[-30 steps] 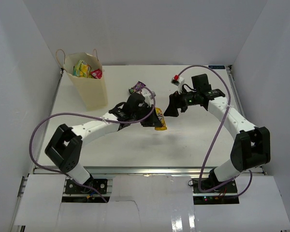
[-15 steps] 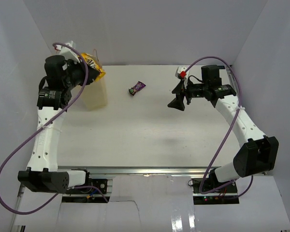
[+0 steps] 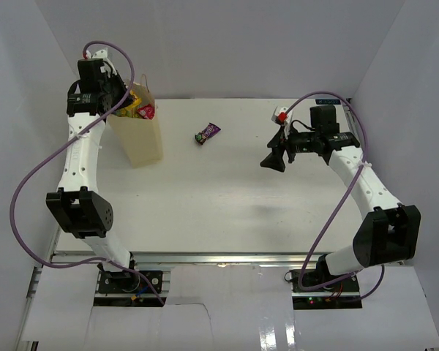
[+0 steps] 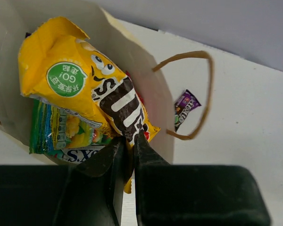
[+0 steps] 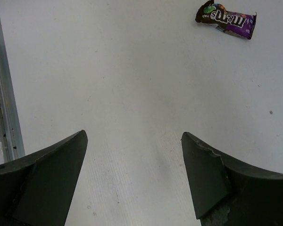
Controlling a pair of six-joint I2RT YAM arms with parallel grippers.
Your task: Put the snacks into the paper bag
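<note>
White table [image 3: 227,197]; left hand [image 4: 130,143] pinches yellow packet [image 4: 85,89].

bright, even, diffuse | faint soft shadow on table [image 3: 205,197], centre-right of top view | mild sheen on yellow packet [image 4: 75,52] | bottom of wrist views dark, blurred

We note a white, matte table [image 3: 227,197] with a metal rail [image 3: 227,257] along its near edge. Two things rest directly on it. The bag [image 3: 145,142] stands upright at the far left corner. A purple packet [image 3: 207,132] lies flat near the far edge, about mid-width, well apart from the bag. A few faint specks mark the surface.
</note>
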